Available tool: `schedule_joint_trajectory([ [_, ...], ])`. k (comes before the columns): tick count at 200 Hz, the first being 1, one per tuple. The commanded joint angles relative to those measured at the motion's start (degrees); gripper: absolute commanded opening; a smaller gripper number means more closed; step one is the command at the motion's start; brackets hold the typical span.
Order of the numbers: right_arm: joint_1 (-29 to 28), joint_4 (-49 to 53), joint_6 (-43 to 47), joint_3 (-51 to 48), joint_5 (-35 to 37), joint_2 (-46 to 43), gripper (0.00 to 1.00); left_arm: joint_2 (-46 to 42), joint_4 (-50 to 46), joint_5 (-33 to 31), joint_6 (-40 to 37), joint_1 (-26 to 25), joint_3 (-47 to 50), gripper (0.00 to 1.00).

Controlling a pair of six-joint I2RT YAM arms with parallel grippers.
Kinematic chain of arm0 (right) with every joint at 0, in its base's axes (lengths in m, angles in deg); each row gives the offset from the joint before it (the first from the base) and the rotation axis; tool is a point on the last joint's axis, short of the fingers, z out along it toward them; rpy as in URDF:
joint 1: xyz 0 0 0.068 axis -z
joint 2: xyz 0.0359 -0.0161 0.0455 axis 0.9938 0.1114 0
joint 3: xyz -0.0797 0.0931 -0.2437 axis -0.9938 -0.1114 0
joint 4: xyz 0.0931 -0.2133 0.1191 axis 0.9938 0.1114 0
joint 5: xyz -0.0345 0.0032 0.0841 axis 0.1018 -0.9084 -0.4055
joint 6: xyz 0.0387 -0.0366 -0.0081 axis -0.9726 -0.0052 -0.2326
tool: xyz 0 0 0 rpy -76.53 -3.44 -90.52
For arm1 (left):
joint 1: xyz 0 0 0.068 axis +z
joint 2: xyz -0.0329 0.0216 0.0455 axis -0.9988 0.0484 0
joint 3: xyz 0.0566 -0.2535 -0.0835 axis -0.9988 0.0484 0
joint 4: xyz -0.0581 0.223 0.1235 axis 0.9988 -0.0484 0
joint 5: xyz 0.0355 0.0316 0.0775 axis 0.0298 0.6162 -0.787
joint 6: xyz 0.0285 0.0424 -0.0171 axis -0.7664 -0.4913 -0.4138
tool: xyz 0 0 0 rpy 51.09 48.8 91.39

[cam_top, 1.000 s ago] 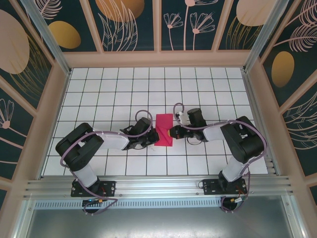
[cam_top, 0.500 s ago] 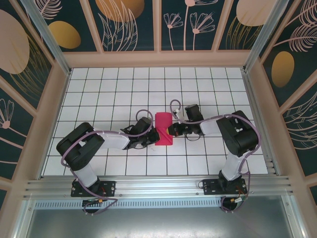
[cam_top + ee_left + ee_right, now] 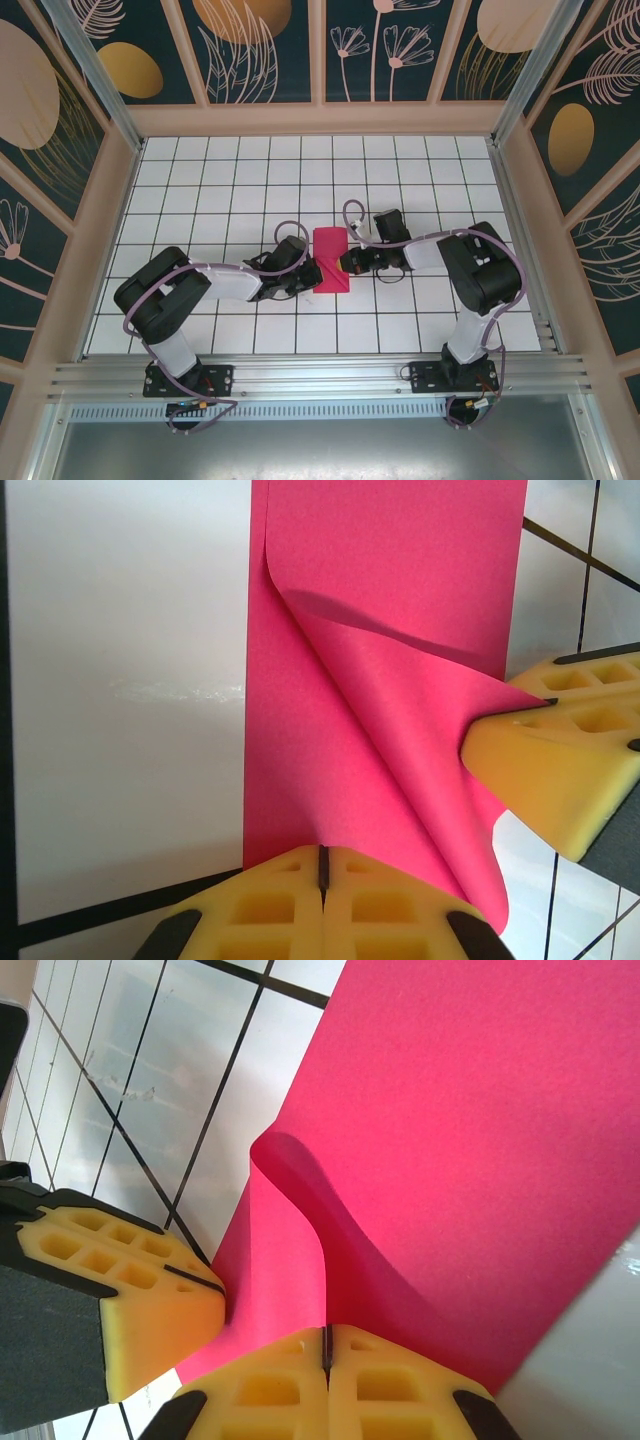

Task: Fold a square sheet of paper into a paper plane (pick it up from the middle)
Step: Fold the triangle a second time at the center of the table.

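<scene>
The square sheet of paper (image 3: 331,252) lies mid-table as a narrow magenta-red strip, folded over on itself. In the left wrist view one layer of the paper (image 3: 380,630) curls up as a slanted flap towards the right. My left gripper (image 3: 313,272) is shut, its yellow tips (image 3: 323,865) resting on the paper's near edge. My right gripper (image 3: 346,265) is shut too, tips (image 3: 325,1345) down on the paper (image 3: 480,1160) where the flap rises. Its fingers (image 3: 560,770) touch the flap's raised edge. Whether either jaw pinches paper is unclear. The left fingers (image 3: 130,1300) sit on the strip.
White gridded tiles (image 3: 220,200) cover the table. Patterned walls (image 3: 320,50) close it on three sides. A metal rail (image 3: 320,380) with both arm bases runs along the near edge. The two wrists stand within a tile of each other.
The right arm's elbow swung in and its gripper shifted slightly up and left against the paper about a second ago. Nothing has moved in the last half second.
</scene>
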Motion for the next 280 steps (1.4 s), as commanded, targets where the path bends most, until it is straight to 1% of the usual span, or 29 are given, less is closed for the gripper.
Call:
schedule_joint_trajectory([
  [1, 0.8, 1.6, 1.7, 1.7, -1.2, -1.3, 0.02, 1.7, -5.1, -1.7, -1.5, -0.3, 0.0, 0.0],
  [10, 0.9, 1.5, 1.5, 1.6, -0.4, -1.7, 0.02, 1.7, -5.2, -1.5, -1.5, -0.3, -0.1, 0.0],
  [23, 1.0, 1.3, 1.6, 1.6, -1.1, -2.0, 0.02, 1.7, -5.2, -1.5, -1.5, -0.3, -0.1, 0.0],
  [80, 1.0, 1.9, 2.1, 2.4, -1.7, 0.1, 0.02, 1.7, -5.2, -1.4, -1.5, -0.3, -0.4, 0.0],
  [162, 0.9, 2.3, 2.4, 2.9, 0.3, 2.7, 0.02, 0.4, -5.2, -1.7, -1.1, -0.3, -1.1, 0.01],
  [182, 0.8, 2.7, 2.6, 2.9, 1.0, 3.0, 0.02, 0.2, -5.4, -1.8, -1.0, -0.3, -1.5, 0.03],
  [185, 0.8, 2.7, 2.6, 2.9, 1.0, 3.0, 0.02, -1.3, -5.4, -1.8, -0.9, -0.3, -1.6, 0.04],
  [193, 0.8, 2.8, 2.7, 2.8, 1.1, 3.0, 0.02, -2.3, -5.4, -2.0, -0.8, -0.3, -1.7, 0.04],
  [225, 0.6, 3.1, 2.8, 3.0, 1.3, 3.2, 0.02, -6.4, -5.1, -3.6, -0.1, -0.3, -2.4, 0.14],
  [238, 0.6, 3.2, 2.9, 3.0, 1.5, 3.2, 0.02, -7.4, -4.2, -3.8, 0.2, -0.3, -2.9, 0.15],
  [254, 0.6, 3.2, 2.9, 3.0, 1.6, 3.2, 0.02, -7.3, -1.4, -2.9, 0.9, -0.3, -3.4, 0.13],
  [280, 0.6, 3.1, 2.8, 3.0, 1.6, 3.3, 0.02, -4.1, 3.4, -1.3, 2.8, -0.3, -4.6, 0.09],
])
